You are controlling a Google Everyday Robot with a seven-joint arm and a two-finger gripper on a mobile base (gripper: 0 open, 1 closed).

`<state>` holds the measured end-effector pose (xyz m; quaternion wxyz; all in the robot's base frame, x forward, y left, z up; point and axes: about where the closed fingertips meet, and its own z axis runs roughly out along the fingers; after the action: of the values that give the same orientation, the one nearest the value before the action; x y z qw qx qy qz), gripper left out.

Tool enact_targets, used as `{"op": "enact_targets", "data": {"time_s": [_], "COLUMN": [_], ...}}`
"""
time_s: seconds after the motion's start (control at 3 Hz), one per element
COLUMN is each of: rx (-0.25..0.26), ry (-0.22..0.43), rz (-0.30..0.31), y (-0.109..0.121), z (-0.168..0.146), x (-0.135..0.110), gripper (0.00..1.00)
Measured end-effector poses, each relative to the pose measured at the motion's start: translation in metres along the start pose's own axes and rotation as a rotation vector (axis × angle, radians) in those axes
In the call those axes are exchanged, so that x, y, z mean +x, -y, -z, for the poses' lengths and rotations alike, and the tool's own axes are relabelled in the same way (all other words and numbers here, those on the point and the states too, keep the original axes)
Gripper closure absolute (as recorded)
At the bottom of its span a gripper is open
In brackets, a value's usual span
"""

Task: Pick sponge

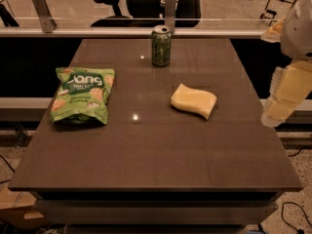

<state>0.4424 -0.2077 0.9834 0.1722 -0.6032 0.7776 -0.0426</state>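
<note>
Before you lies a broad, dark brown worktop (146, 150) with a smooth, slightly glossy top; a couple of small light spots reflect on it near the middle. It runs away from you to a pale horizontal rail (97, 32) along its far edge, where two metal posts stand, one at the far left (41, 9) and one near the centre (169, 6). Behind the rail you can see a black office chair (146, 1) on a light floor. A dark cable (297, 213) lies on the floor at the near right.

The robot's arm enters from the right edge, and its gripper (280, 106) hangs past the worktop's right side, pale yellow and angled downward to the left. It is released. It is well apart from everything on the worktop.

On the left lies a green snack bag (82, 95), flat, with its printed face up.

The sponge (194, 101) sits right of centre, between the bag and the gripper, touching neither. It is a thick, soft-looking, pale yellow block, roughly rectangular with wavy, curved edges, lying flat and turned slightly askew.

A green drinks can (161, 46) stands upright at the far edge, beyond the sponge and a little to its left.
</note>
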Motion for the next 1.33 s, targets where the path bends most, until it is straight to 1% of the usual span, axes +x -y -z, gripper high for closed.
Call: {"op": "enact_targets", "data": {"time_s": [0.33, 0.67, 1.0, 1.33], "rx": [0.007, 0.006, -0.004, -0.019], "ry": [-0.001, 0.008, 0.042, 0.071], "rz": [0.007, -0.014, -0.060, -0.105], "y": [0.000, 0.000, 0.005, 0.021], "z": [0.000, -0.003, -0.011, -0.026], "x": [-0.010, -0.022, -0.035, -0.046], "gripper": [0.00, 0.00, 0.00, 0.00]}}
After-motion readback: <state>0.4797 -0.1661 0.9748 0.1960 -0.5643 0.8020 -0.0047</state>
